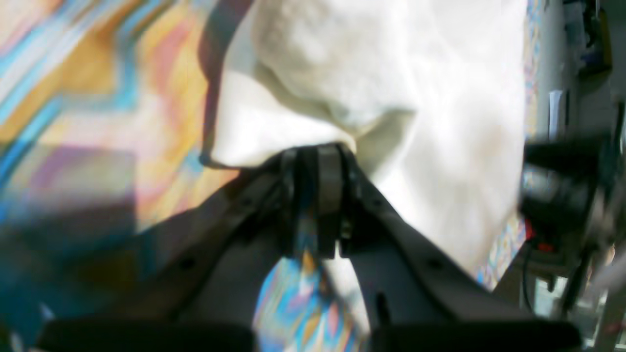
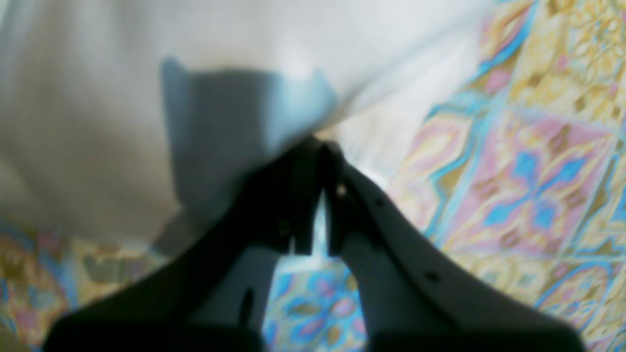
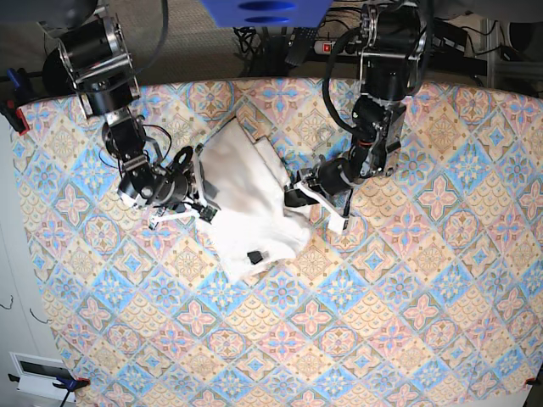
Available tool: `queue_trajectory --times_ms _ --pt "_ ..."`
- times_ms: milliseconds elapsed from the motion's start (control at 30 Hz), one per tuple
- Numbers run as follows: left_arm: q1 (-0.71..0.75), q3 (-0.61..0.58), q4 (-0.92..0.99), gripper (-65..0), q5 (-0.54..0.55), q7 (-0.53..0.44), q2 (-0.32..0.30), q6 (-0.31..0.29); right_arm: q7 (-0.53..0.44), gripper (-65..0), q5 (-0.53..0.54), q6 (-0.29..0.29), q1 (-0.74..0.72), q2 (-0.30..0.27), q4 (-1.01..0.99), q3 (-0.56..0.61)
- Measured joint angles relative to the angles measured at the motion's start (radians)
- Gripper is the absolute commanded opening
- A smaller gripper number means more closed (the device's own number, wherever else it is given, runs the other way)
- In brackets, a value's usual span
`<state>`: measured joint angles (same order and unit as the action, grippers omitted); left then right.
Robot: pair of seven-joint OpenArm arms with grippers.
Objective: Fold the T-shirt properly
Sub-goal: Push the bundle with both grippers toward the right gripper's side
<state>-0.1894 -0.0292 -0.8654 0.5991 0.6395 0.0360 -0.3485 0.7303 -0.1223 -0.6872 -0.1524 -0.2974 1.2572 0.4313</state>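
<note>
The T-shirt (image 3: 242,195) lies bunched, plain white side up, in the middle of the patterned table, with a small dark tag (image 3: 253,256) near its front edge. My left gripper (image 3: 291,197) is at the shirt's right edge. In the left wrist view this left gripper (image 1: 320,149) is shut on a raised fold of the white T-shirt (image 1: 391,73). My right gripper (image 3: 204,208) is at the shirt's left edge. The right wrist view shows that right gripper (image 2: 320,144) shut on the edge of the T-shirt (image 2: 146,73), which is lifted slightly. No print is visible.
A colourful tiled tablecloth (image 3: 382,322) covers the whole table. Both arm bases (image 3: 97,51) (image 3: 390,42) stand at the far edge, with cables behind them. A blue object (image 3: 263,10) sits at the top centre. A white box (image 3: 38,373) lies at the lower left.
</note>
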Motion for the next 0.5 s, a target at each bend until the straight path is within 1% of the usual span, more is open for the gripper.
queue_trajectory --times_ms 33,167,233,300,400,467,500 --pt "-0.023 -0.018 0.029 -59.5 -0.008 -0.016 0.0 -0.002 -0.001 -61.2 0.002 -0.005 0.022 -0.014 0.031 -0.002" --pt "-0.12 -0.115 0.153 -59.6 -0.031 -0.11 0.018 0.004 0.058 -61.2 -0.012 -0.013 0.068 -0.062 0.12 -0.003" --pt "-0.161 -0.153 0.188 -59.6 -0.05 -0.113 0.033 0.016 0.081 -61.2 -0.016 -0.013 0.087 -0.075 0.157 -0.019" --pt "-0.168 -0.175 0.188 -59.6 -0.05 -0.118 0.036 0.022 0.076 -61.2 -0.002 -0.016 0.119 -0.075 0.204 -0.081" --pt "-0.172 -0.174 0.192 -59.7 -0.05 -0.118 0.045 0.019 0.081 -61.2 -0.013 -0.015 0.141 -0.082 0.239 -0.167" --pt "-0.189 -0.177 0.193 -59.7 -0.057 -0.086 0.045 0.023 0.09 -61.2 -0.014 -0.015 0.142 -0.089 0.262 -0.2" --pt "-0.193 -0.177 0.192 -59.7 -0.06 -0.087 0.047 0.022 0.09 -61.2 -0.017 -0.015 0.14 -0.089 0.277 -0.209"
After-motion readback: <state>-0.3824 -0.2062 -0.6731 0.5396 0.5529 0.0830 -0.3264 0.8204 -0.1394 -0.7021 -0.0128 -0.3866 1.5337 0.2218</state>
